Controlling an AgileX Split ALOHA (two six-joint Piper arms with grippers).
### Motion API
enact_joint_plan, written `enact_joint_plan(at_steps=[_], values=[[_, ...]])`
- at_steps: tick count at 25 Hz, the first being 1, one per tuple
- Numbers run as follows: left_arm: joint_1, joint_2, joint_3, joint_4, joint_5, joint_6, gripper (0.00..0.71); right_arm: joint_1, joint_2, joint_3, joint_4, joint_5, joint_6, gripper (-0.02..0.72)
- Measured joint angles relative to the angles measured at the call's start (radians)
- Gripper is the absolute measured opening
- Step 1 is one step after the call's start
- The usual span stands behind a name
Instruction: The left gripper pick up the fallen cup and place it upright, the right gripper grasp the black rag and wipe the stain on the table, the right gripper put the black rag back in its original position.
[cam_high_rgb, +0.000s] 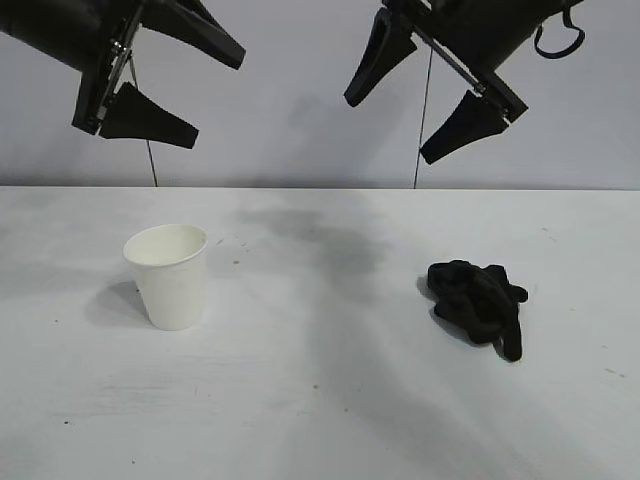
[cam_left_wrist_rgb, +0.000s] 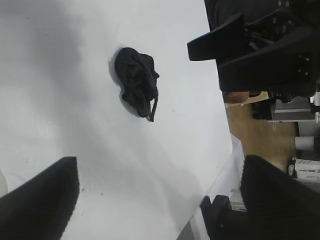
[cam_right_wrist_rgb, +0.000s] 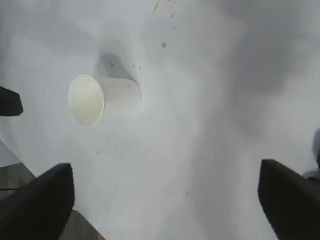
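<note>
White paper cup (cam_high_rgb: 168, 275): upright on the white counter (cam_high_rgb: 320, 400), at about 9 o'clock from centre, mouth up.

Black rag (cam_high_rgb: 480, 300): bunched heap at 3 o'clock, well apart from the cup.

Stain (cam_right_wrist_rgb: 164, 45): only small brownish droplets, on the counter near the cup.

Left end effector (cam_high_rgb: 175, 85): aloft at 11 o'clock, fingers spread wide, empty.

Right end effector (cam_high_rgb: 420, 105): aloft at 1 o'clock above the rag, fingers spread wide, empty.

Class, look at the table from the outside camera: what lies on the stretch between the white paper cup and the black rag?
Nothing stands between the cup and the black rag: the exterior view shows only bare white table with faint shadows and tiny specks.
</note>
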Motion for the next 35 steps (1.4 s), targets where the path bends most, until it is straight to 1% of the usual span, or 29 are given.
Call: enact_joint_plan(at_steps=[4, 13, 35], values=[[0.0, 0.0, 0.0, 0.0, -0.007, 0.0, 0.632, 0.0, 0.0, 0.0, -0.032, 0.0, 0.011, 0.694], [0.0, 0.0, 0.0, 0.0, -0.014, 0.0, 0.632, 0.0, 0.0, 0.0, -0.05, 0.0, 0.016, 0.694], [0.0, 0.0, 0.0, 0.0, -0.017, 0.0, 0.632, 0.0, 0.0, 0.0, -0.051, 0.001, 0.019, 0.694]])
